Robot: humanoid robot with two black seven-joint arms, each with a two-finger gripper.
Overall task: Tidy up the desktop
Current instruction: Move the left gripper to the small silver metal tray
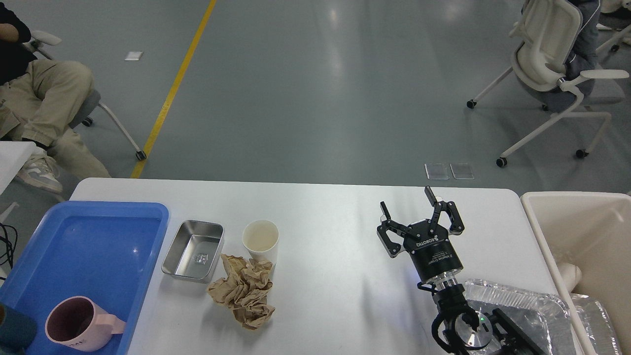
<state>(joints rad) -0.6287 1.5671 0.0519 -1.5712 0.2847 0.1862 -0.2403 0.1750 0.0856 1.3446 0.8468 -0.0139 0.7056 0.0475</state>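
The desktop (pixel 320 207) spans the lower half of the view, its far edge running from 9 o'clock to 3 o'clock. At 3 o'clock, off its right end, stands a cream bin (pixel 537 222). At 8 o'clock a blue tray (pixel 98 209) overhangs the left end, with a pink mug (pixel 81 323) lying inside it at 7 o'clock. A clear foil-like tray (pixel 522 296) sits at 5 o'clock, partly under the right arm. Just left of centre, near 7 o'clock, are 3 smaller items: a steel dish (pixel 193 251), a crumpled brown paper wad (pixel 244 288) and a white paper cup (pixel 260 239); the wad touches the base of the cup.

The right gripper (pixel 409 207) hovers over bare tabletop at about 4 o'clock, its 2 fingers spread apart and holding nothing. The left gripper is not visible.

Risks, as I judge them: the cup is light and empty, so a sideways approach towards the wad could tip it or roll it off. The wad is soft and irregular, so a shallow pinch may slip. The arm's elbow lies over the foil tray and a sweep could drag it.

The desktop lies directly below the gripper; the clutter to clear sits well apart from it, towards 9 o'clock
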